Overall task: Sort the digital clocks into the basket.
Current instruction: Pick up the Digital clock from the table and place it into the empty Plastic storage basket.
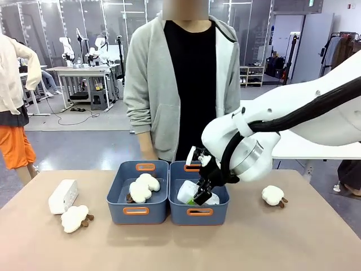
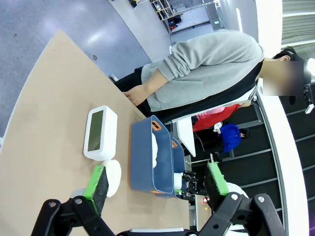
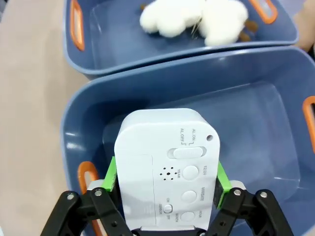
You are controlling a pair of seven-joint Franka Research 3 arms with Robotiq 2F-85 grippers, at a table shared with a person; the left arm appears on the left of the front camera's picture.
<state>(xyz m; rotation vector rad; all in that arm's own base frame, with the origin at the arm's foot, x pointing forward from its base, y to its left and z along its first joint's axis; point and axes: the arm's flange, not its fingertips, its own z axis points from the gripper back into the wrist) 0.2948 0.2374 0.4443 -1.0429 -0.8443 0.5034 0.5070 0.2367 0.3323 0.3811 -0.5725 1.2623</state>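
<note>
Clock [image 3: 165, 147] of smooth white plastic, round-cornered, clamped in right end effector [image 3: 166, 178], glossy blue rectangular basket [image 3: 275, 69] beneath, left end effector [image 2: 155, 181] spread apart above matte bench [image 2: 44, 123]

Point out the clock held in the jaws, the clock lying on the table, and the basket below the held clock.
Held clock [image 3: 167, 172], right wrist view: its buttoned back.
Table clock [image 2: 95, 130], left wrist view: its display face.
Basket [image 1: 220, 212], front view: its near wall.
</note>
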